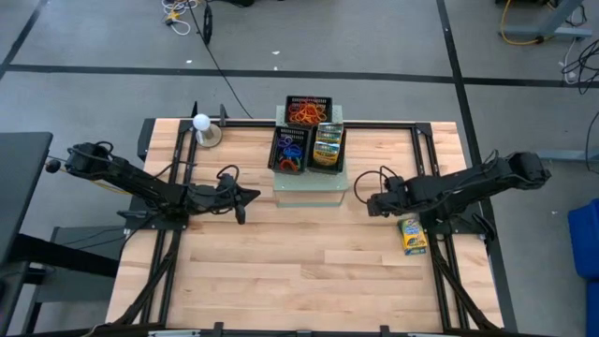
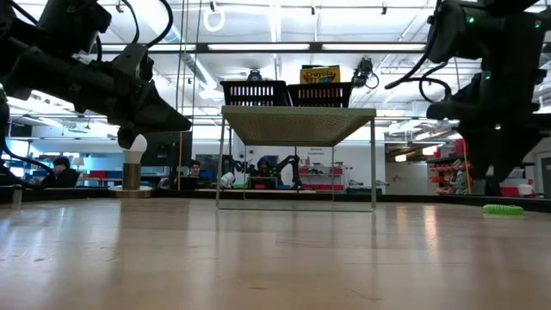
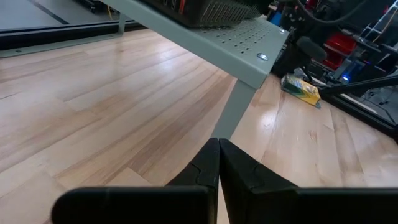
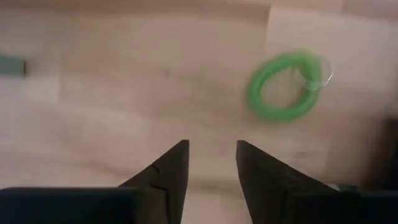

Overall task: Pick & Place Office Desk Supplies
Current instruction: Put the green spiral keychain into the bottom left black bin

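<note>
A green loop (image 4: 283, 87) lies flat on the wooden table; it also shows low at the right (image 2: 503, 209). My right gripper (image 4: 211, 155) hangs over the table beside it, pointing down, its fingers open and empty. A yellow-green crayon box (image 1: 413, 235) lies flat near the table's right edge. My left gripper (image 3: 219, 149) is shut and empty and hovers at the table's left (image 1: 245, 197). Black mesh trays on the pale-green perforated stand (image 1: 309, 183) hold orange rubber bands (image 1: 306, 113), coloured loops (image 1: 290, 154) and crayon boxes (image 1: 327, 145).
The perforated stand rests on thin legs (image 2: 374, 164) at the far middle of the table, between both arms. A white ball on a small base (image 1: 201, 127) sits at the far left. Bare wood stretches across the near half of the table (image 1: 299, 281).
</note>
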{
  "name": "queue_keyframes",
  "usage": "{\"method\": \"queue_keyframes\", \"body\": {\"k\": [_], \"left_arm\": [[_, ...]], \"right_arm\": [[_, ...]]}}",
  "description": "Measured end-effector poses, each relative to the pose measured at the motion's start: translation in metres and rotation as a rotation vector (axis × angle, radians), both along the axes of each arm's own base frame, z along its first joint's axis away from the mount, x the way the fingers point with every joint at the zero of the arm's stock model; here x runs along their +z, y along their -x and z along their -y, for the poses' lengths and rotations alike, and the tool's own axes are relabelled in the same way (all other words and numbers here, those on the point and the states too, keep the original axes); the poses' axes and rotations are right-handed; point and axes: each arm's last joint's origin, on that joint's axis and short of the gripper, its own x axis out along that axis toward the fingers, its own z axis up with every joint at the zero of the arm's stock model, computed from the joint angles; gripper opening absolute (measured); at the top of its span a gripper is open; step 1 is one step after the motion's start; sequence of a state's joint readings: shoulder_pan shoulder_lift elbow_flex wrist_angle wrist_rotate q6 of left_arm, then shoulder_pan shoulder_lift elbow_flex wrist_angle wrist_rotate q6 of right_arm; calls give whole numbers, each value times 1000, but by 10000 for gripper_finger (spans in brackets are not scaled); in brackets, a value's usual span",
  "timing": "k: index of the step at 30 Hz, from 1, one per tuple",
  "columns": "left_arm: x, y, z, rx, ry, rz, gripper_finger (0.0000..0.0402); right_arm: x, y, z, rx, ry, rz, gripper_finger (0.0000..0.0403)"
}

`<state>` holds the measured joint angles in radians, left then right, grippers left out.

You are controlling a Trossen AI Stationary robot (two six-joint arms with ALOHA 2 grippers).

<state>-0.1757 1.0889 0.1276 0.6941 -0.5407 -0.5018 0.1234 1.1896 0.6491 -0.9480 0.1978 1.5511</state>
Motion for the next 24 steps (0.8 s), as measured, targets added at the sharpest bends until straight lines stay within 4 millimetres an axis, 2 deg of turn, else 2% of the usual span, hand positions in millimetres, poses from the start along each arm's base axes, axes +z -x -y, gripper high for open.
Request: {"method": "queue_keyframes", "body": {"k": [3, 10, 15, 18, 24], "left_arm": [[0, 0, 0, 0, 0, 0, 11], [0, 0, 0, 28, 114, 44, 11], [0, 0, -1, 60, 182, 79, 11], [3, 0, -2, 113, 192, 117, 11], [1, 1, -3, 154, 270, 144, 8]], "right_arm": [[-6, 3, 9, -31, 52, -20, 146], [-45, 20, 26, -128, 47, -22, 140], [-53, 23, 27, -117, 51, -5, 131], [-52, 24, 27, -92, 55, -24, 110], [-51, 24, 27, -37, 60, -40, 36]]}}
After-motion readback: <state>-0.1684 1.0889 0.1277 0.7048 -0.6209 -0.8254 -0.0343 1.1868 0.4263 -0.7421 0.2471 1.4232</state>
